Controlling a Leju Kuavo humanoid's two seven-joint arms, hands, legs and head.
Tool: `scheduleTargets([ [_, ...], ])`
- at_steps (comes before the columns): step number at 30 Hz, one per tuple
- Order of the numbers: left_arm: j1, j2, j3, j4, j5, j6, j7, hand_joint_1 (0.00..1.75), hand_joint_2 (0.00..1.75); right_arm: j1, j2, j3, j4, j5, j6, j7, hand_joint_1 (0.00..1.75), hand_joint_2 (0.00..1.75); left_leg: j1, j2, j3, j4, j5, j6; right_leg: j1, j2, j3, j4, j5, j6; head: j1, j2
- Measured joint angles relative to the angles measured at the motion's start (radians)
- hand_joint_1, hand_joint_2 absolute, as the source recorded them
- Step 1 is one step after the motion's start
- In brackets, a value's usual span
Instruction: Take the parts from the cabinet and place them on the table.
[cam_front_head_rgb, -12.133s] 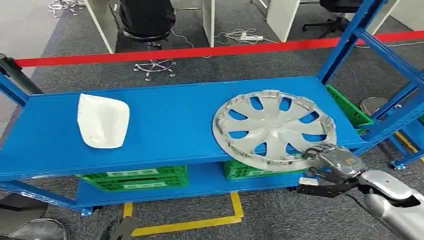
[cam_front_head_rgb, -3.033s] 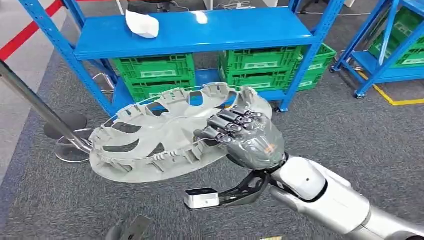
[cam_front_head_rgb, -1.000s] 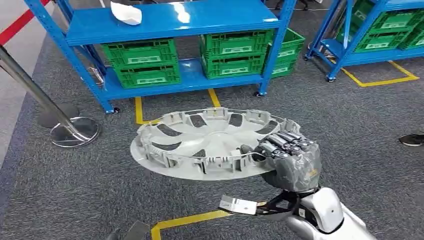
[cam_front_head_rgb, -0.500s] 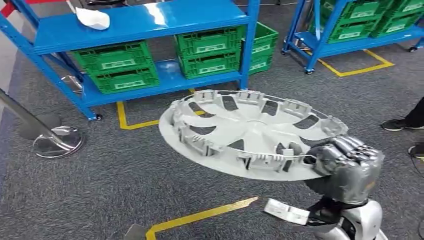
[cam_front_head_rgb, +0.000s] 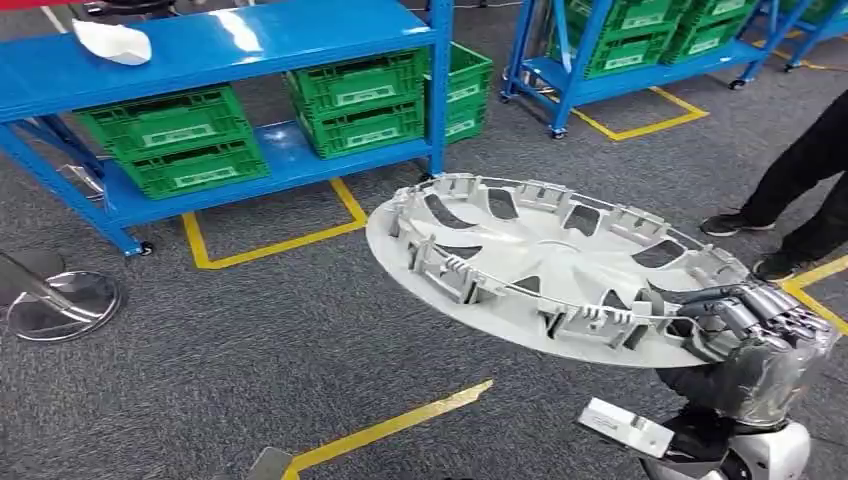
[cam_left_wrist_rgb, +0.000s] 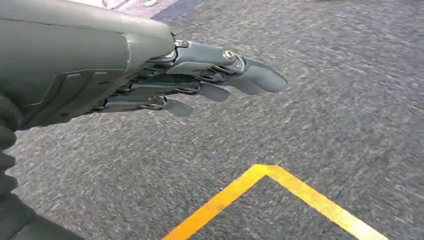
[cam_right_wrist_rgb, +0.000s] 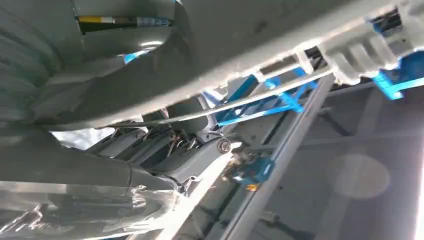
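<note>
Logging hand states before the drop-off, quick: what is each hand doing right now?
Left hand: open, fingers extended, holding nothing.
Right hand: gripping the rim of the silver hubcap.

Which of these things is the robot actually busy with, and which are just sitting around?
Part of the job:
- silver wheel cover, gripped at its rim by the right hand

Just lying about:
- white part on the blue shelf
- green crates
- yellow floor tape
- a person's legs
- left hand, holding nothing
</note>
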Motion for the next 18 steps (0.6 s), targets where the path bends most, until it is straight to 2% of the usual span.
scheduleTargets([
  [1,0.0,0.0,0.0,0.0,0.0,0.0,0.0,0.0,1.75,0.0,0.001,-0.004,-0.003,0.0,0.0,0.0,1.75,1.75,-0.001,0.007,0.002,0.002,-0.002,-0.005,-0.001,-0.039,0.051,-0.091,0.023,0.003,0.001,0.0],
  [2,0.0,0.001,0.0,0.0,0.0,0.0,0.0,0.0,1.75,-0.001,0.003,-0.008,-0.005,-0.001,0.0,-0.001,1.75,1.75,-0.011,0.012,-0.001,0.005,-0.006,-0.011,0.01,-0.06,0.07,-0.114,0.007,-0.002,0.003,0.0],
  [3,0.0,0.002,0.0,0.0,0.0,0.0,-0.001,0.0,1.75,0.002,0.009,-0.01,-0.009,-0.004,0.0,-0.006,1.75,1.75,-0.013,0.016,-0.002,0.009,-0.005,-0.016,0.006,-0.044,0.064,-0.115,0.014,-0.016,-0.002,0.0],
  [5,0.0,0.002,0.001,0.0,0.0,0.001,-0.002,0.0,1.75,0.014,0.016,-0.021,-0.013,-0.016,0.0,-0.019,1.75,1.75,-0.012,0.032,0.0,0.01,-0.005,-0.018,0.008,-0.028,0.058,-0.111,0.014,-0.021,-0.002,0.0],
  [6,0.0,0.002,0.002,0.0,0.0,0.002,-0.002,0.0,1.75,0.019,0.021,-0.032,-0.016,-0.022,0.0,-0.026,1.75,1.75,-0.011,0.039,0.0,0.011,-0.009,-0.022,0.006,-0.02,0.058,-0.112,0.017,-0.028,-0.001,0.0],
  [7,0.0,0.002,0.002,0.0,0.0,0.002,-0.004,0.0,1.75,0.024,0.027,-0.039,-0.02,-0.027,0.0,-0.034,1.75,1.75,-0.007,0.014,-0.001,0.02,-0.023,-0.032,0.003,-0.012,0.058,-0.114,0.021,-0.034,-0.002,0.0],
  [8,0.0,0.002,0.002,0.0,0.0,0.002,-0.007,0.0,1.75,0.029,0.032,-0.046,-0.025,-0.033,0.0,-0.042,1.75,1.75,-0.004,-0.018,-0.018,0.062,-0.06,-0.037,0.003,-0.004,0.057,-0.114,0.022,-0.039,-0.005,0.0],
  [9,0.003,0.002,0.002,0.0,0.0,0.002,-0.009,0.0,1.75,0.034,0.042,-0.057,-0.029,-0.042,0.0,-0.055,1.75,1.75,-0.003,-0.032,-0.046,0.132,-0.101,-0.038,0.004,0.005,0.055,-0.114,0.024,-0.043,-0.004,0.0],
  [10,0.005,0.002,0.003,0.0,0.0,0.002,-0.011,0.0,1.75,0.041,0.049,-0.067,-0.033,-0.05,0.0,-0.065,1.75,1.75,-0.004,-0.038,-0.085,0.22,-0.142,-0.037,0.006,0.016,0.054,-0.114,0.024,-0.046,-0.005,0.0],
  [11,0.008,0.002,0.003,0.0,0.0,0.002,-0.012,0.0,1.75,0.048,0.055,-0.08,-0.037,-0.057,0.0,-0.074,1.75,1.75,-0.004,-0.04,-0.118,0.292,-0.168,-0.035,0.008,0.027,0.053,-0.114,0.026,-0.048,-0.005,0.0],
  [12,0.011,0.002,0.004,0.0,0.0,0.002,-0.013,0.0,1.75,0.054,0.061,-0.089,-0.039,-0.06,0.0,-0.079,1.75,1.75,-0.004,-0.04,-0.137,0.327,-0.17,-0.03,0.012,0.04,0.052,-0.114,0.027,-0.05,-0.005,0.0],
  [13,0.012,0.002,0.004,0.0,0.0,0.002,-0.013,0.0,1.75,0.058,0.066,-0.099,-0.041,-0.064,0.0,-0.083,1.75,1.75,-0.006,-0.043,-0.132,0.318,-0.15,-0.023,0.014,0.052,0.053,-0.114,0.028,-0.051,-0.005,0.0],
  [14,0.012,0.002,0.005,0.0,0.0,0.003,-0.013,0.0,1.75,0.064,0.07,-0.108,-0.043,-0.066,0.0,-0.086,1.75,1.75,-0.01,-0.047,-0.11,0.267,-0.107,-0.013,0.017,0.066,0.052,-0.114,0.029,-0.052,-0.005,0.0],
  [15,0.011,0.002,0.006,0.0,0.0,0.003,-0.013,0.0,1.75,0.069,0.075,-0.116,-0.046,-0.07,0.0,-0.089,1.75,1.75,-0.016,-0.061,-0.071,0.184,-0.057,-0.001,0.017,0.08,0.053,-0.114,0.031,-0.054,-0.004,0.0],
  [16,0.011,0.003,0.006,0.0,0.0,0.004,-0.014,0.0,1.75,0.071,0.078,-0.122,-0.05,-0.073,0.0,-0.094,1.75,1.75,-0.024,-0.088,-0.029,0.098,-0.015,0.01,0.015,0.092,0.053,-0.114,0.033,-0.054,-0.005,0.0],
  [17,0.012,0.008,0.009,0.001,0.0,0.005,-0.014,0.0,1.75,0.074,0.085,-0.132,-0.054,-0.075,0.0,-0.102,1.75,1.75,-0.029,-0.135,-0.002,0.039,-0.006,0.024,0.013,0.101,0.051,-0.114,0.035,-0.051,-0.004,0.0],
  [18,0.012,0.008,0.012,0.001,0.0,0.006,-0.014,0.0,1.75,0.075,0.091,-0.144,-0.058,-0.084,0.0,-0.112,1.75,1.75,-0.024,-0.133,0.004,0.023,-0.006,0.027,0.015,0.115,0.046,-0.111,0.036,-0.048,-0.004,0.0],
])
